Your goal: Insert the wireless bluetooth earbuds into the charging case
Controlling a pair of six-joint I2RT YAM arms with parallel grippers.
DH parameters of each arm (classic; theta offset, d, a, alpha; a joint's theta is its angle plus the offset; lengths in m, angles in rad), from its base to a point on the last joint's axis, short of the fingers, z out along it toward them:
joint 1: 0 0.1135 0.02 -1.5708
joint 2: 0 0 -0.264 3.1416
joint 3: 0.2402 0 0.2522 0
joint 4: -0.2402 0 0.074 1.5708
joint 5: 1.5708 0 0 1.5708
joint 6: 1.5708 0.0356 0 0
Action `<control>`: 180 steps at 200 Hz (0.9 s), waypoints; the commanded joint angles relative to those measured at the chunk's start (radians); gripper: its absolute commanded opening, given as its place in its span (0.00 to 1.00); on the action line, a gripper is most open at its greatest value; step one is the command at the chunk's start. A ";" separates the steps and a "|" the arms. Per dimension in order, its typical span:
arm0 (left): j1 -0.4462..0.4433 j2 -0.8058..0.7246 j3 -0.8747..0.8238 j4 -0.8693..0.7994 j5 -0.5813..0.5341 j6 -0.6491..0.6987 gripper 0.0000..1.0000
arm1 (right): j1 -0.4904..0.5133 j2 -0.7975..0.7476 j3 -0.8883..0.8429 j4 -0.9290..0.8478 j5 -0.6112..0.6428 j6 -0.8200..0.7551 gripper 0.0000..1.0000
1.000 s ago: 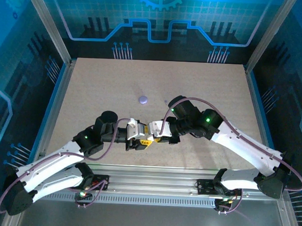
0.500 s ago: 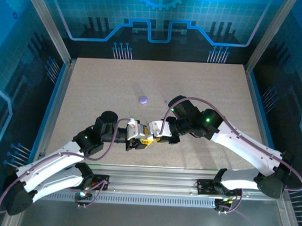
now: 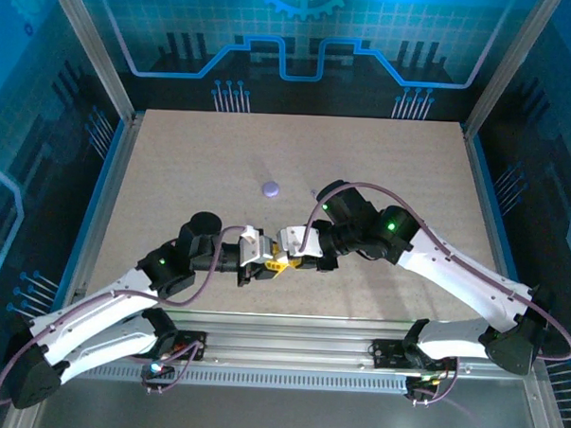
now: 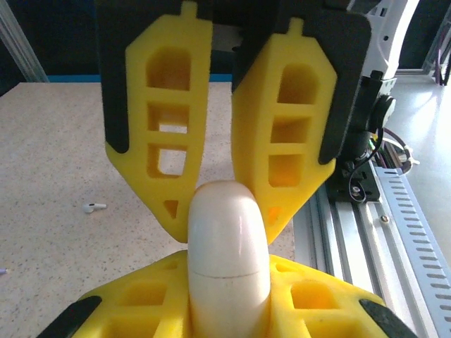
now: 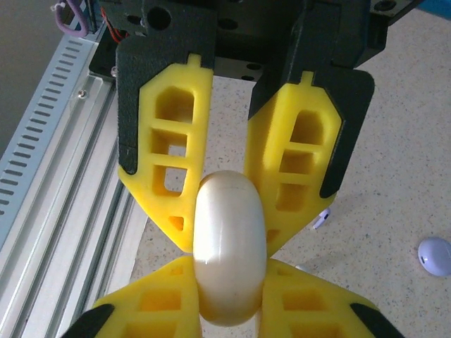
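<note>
White case is pinched at once by left gripper and right gripper, tips facing; we see its long axis running from one gripper to the other.

We've got the top cam high above and behind the arm bases, looking down on the whole table from fairly far off. Our two wrist cams ride right up close and face each other, the left gripper pointing rightward and the right gripper leftward. All three share that meeting spot near the front edge, and both wrist cams frame the charging case.
</note>
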 commanded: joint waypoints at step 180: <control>-0.007 0.093 0.039 0.128 -0.013 -0.111 0.21 | -0.105 -0.383 -0.499 0.662 -0.051 0.437 0.58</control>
